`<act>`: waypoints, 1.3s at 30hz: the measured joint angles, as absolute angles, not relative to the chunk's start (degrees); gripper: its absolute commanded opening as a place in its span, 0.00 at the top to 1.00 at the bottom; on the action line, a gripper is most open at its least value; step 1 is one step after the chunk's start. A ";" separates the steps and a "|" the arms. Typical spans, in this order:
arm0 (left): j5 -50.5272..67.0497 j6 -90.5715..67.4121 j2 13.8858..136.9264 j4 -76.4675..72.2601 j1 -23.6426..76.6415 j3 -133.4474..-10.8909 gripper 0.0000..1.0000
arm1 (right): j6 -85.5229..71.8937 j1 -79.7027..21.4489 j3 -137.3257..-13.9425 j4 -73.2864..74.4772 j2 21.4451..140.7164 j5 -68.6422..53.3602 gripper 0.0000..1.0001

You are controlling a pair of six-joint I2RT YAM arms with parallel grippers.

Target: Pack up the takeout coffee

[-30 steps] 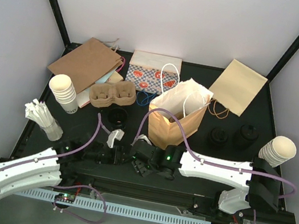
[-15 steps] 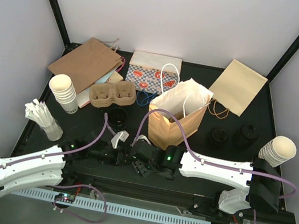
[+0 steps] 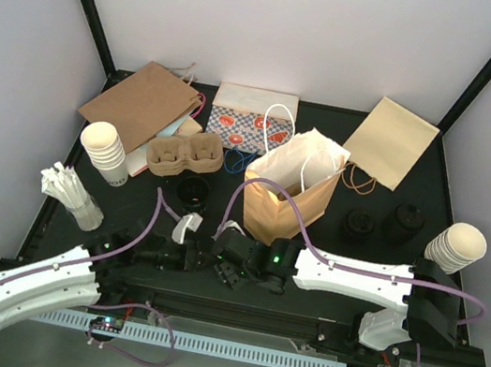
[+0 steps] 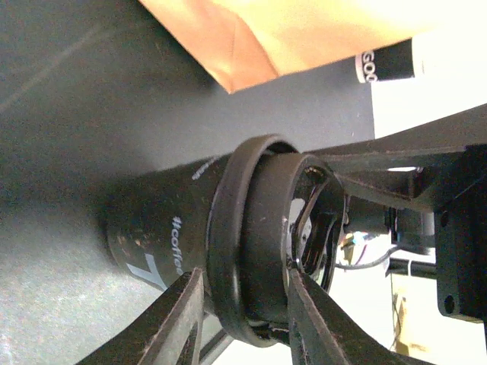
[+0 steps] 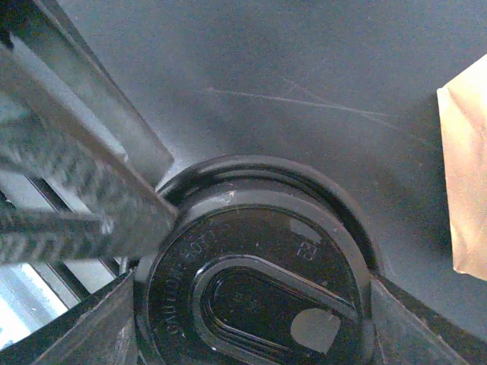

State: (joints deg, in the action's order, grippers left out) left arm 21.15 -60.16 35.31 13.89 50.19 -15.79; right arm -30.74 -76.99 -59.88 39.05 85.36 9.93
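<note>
Takeout coffee [image 4: 152,243], lid [image 5: 255,296] on, near mid near edge of desk [image 3: 331,127] before the open paper bag [image 3: 292,192]: my right fingers [image 5: 426,323] clamp the lid; my left fingers [image 4: 179,319] flank its rim, grip unclear.

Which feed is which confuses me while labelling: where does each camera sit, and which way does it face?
Top external: above and behind the bases, looking down across the table; both the left arm and right arm show.
Left wrist: on the left gripper, looking from the side along its fingers at the lidded black cup.
Right wrist: on the right gripper, looking straight down on the cup's lid, fingers against both sides.
Shared: both wrist views show that cup and the tan paper bag.
</note>
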 measured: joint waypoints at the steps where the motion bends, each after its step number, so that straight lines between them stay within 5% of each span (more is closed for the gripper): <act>1: 20.40 -60.27 33.54 14.17 50.00 -15.14 0.67 | -30.72 -76.99 -59.88 39.00 85.38 9.85 0.34; 39: 22.83 -63.16 40.77 7.01 45.95 -12.75 0.79 | -30.28 -75.72 -59.99 39.88 86.19 8.25 0.35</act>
State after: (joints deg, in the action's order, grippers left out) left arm 22.83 -63.16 40.77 7.01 45.95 -12.75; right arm -30.28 -75.72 -59.99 39.88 86.19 8.25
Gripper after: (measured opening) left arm 0.224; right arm 0.722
